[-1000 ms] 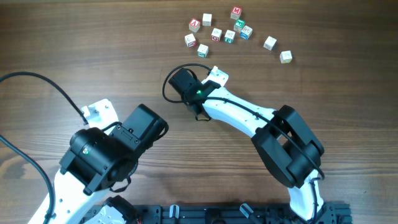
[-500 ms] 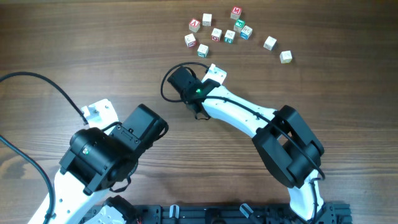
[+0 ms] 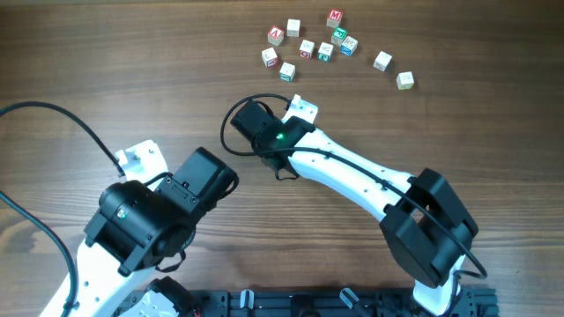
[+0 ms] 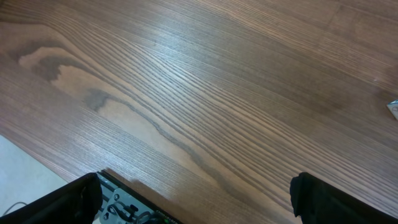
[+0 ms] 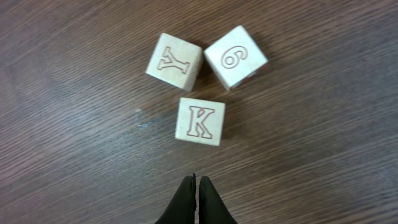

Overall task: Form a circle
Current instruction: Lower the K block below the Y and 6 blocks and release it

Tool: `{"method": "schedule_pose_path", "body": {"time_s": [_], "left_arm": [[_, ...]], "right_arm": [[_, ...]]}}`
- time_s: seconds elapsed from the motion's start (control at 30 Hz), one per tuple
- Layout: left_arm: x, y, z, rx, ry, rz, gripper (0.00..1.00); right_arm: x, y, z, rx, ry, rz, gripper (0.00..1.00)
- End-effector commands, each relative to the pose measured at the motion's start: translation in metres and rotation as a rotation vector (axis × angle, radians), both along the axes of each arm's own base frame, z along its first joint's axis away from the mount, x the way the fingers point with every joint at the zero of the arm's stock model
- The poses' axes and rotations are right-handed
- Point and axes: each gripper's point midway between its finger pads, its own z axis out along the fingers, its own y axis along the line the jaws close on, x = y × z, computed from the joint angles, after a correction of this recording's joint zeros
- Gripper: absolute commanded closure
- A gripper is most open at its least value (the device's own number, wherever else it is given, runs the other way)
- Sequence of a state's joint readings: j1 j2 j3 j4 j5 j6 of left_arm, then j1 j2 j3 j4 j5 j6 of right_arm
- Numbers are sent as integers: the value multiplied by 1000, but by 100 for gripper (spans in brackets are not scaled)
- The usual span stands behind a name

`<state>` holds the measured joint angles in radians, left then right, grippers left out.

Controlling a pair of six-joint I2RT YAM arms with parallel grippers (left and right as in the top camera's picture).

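Three pale wooden cubes sit in a tight triangle on the wood table in the right wrist view, not a circle: a Y cube (image 5: 175,62), a 6 cube (image 5: 235,57) and a K cube (image 5: 200,121) just below them. My right gripper (image 5: 196,180) is shut with nothing in it, its tips a short way below the K cube and apart from it. Overhead, the right gripper (image 3: 300,107) reaches toward the table's far middle. My left gripper (image 4: 199,205) stands wide open over bare wood, holding nothing; overhead the left gripper (image 3: 137,158) is at the near left.
Several more letter cubes (image 3: 325,51) lie scattered at the far middle of the table, with two apart to the right (image 3: 382,60) (image 3: 404,80). The table's edge (image 4: 43,163) shows in the left wrist view. A black rail (image 3: 308,304) runs along the near side.
My right gripper has closed from partly open. The right arm has stretched a little to the left, with its elbow swung right and nearer. The left arm has not moved.
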<state>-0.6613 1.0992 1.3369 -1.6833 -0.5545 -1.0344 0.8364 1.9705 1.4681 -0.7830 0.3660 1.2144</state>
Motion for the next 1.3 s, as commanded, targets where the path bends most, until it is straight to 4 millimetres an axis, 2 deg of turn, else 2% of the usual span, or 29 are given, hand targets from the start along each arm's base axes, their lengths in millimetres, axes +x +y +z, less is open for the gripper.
{"method": "schedule_pose_path", "body": {"time_s": [0.0,0.2,0.53,0.93,1.27], "left_arm": [[0,1,0,-2,-9,11,0],[0,1,0,-2,-9,11,0],[0,1,0,-2,-9,11,0],[0,1,0,-2,-9,11,0],[0,1,0,-2,-9,11,0]], "right_arm": [[-3,-3,1,21,6,-42,96],[-9,-11,-25,4,30,-68,95],[-8,-14,-36,-30,34,-57,95],[-1,-12,-75,-104,39,4,95],[-1,-13,-80,-129,49,41,95]]}}
